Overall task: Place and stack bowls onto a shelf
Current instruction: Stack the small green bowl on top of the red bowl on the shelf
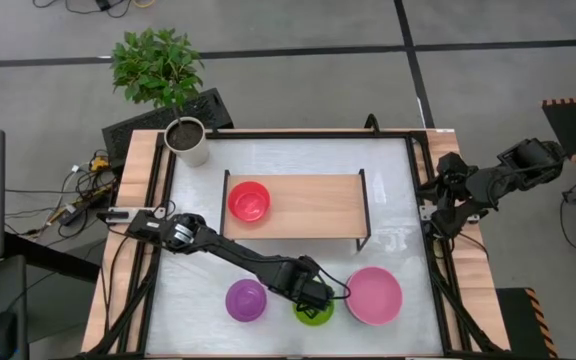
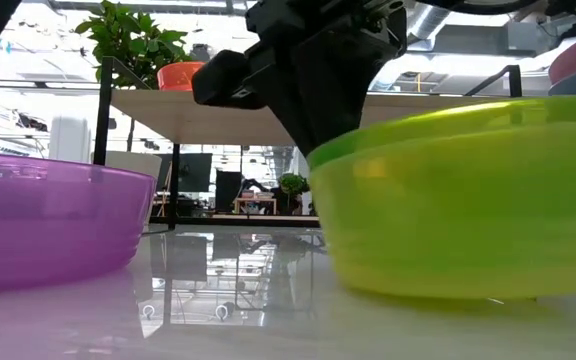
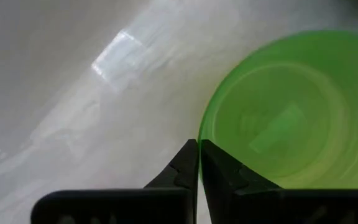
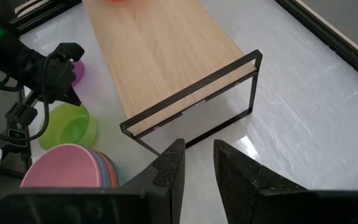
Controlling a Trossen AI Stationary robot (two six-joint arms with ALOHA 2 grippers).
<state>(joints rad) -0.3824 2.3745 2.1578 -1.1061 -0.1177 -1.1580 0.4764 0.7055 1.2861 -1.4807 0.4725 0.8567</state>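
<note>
The left claw [image 1: 313, 296] reaches across the front of the glossy white surface [image 1: 388, 170] and sits at the rim of the small round yellow-green plastic bowl [image 1: 314, 312], which stands on the surface near its front edge. In the left wrist view the two dark fingers [image 3: 180, 169] are pressed almost together with the bowl's thin rim [image 3: 199, 134] caught in the narrow slit between them, one finger inside the wall and one outside. The low view shows the same bowl [image 2: 468, 200] resting flat on the surface, the dark claw coming down onto its far edge.

Just beside it toward the left arm's side stands a small round purple plastic bowl [image 1: 246, 299], apart from the claw. On the other side, near the yellow-green bowl, is a larger round pink plastic bowl [image 1: 374, 295]; the right wrist view shows it lying on top of a stack, with blue and teal rims [image 4: 107, 169] peeping out beneath.

The low shelf with a light wooden top board and thin black metal frame [image 1: 313, 205] stands in the middle of the surface, behind the bowls. A small round red plastic bowl [image 1: 249, 201] sits on the board at its left end.

The right claw [image 4: 197, 165] waits at the right edge of the surface, well apart from the bowls, its fingers slightly spread and holding nothing.

A white cylindrical plant pot [image 1: 187, 140] stands at the back left corner.
</note>
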